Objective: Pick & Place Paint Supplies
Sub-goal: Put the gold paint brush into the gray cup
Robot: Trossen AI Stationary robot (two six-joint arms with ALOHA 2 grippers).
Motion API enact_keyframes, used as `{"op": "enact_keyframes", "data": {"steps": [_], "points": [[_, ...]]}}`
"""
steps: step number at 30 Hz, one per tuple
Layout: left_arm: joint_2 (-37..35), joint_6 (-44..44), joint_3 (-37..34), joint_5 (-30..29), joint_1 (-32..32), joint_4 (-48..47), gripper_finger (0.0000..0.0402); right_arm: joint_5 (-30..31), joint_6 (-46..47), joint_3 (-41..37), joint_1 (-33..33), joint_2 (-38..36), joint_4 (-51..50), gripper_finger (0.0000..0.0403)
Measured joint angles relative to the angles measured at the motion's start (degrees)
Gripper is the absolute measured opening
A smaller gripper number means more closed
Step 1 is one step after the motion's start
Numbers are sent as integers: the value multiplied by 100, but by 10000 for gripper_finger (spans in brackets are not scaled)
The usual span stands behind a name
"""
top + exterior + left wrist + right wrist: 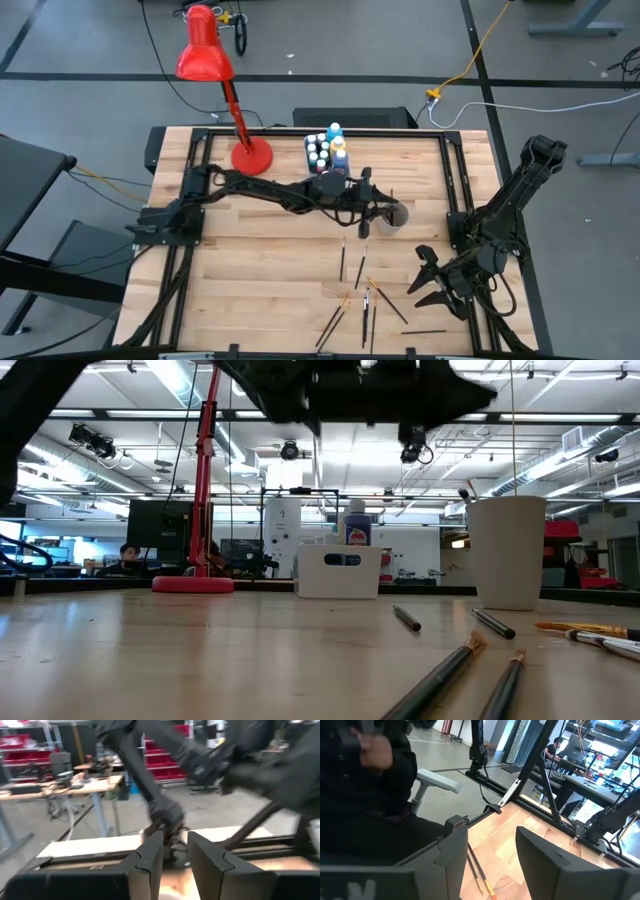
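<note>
Left claw [388, 212] hovers over the white paper cup [393, 217], fingers apart, empty. Thin loose paintbrushes [361, 292] look light, stiff, slippery; pinch one mid-handle. Right claw [432, 281] waits, fingers apart.

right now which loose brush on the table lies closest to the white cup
The dark paintbrush just below the white cup; the other brushes lie farther toward the table's front edge.

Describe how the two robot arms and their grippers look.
Both arms are dark, jointed and slim. The left arm stretches from a black base frame; the right arm is chunkier at its joints. The right gripper has two flat, dark grey angular fingers; the left gripper matches it.
</note>
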Motion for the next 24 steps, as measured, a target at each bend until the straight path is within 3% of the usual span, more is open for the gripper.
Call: {"op": "enact_keyframes", "data": {"steps": [5,9,12,16,19,24], "points": [[-1058,-244,0,85,-110,-1685,102,0,67,0,0,0,-2,169],[-2092,-162,4,-279,-179,-3397,97,2,382,0,-47,0,5,169],[-2757,-30,2,-994,-365,-4511,97,6,500,0,-228,2,9,169],[-3569,3,7,-2493,-787,-5732,96,13,521,0,-607,11,5,169],[-4051,-320,2,-3443,-1128,-6571,96,15,663,2,-905,48,-9,169],[-4515,-879,-10,-4524,-1825,-7809,96,-43,803,2,-1253,146,-57,169]]}}
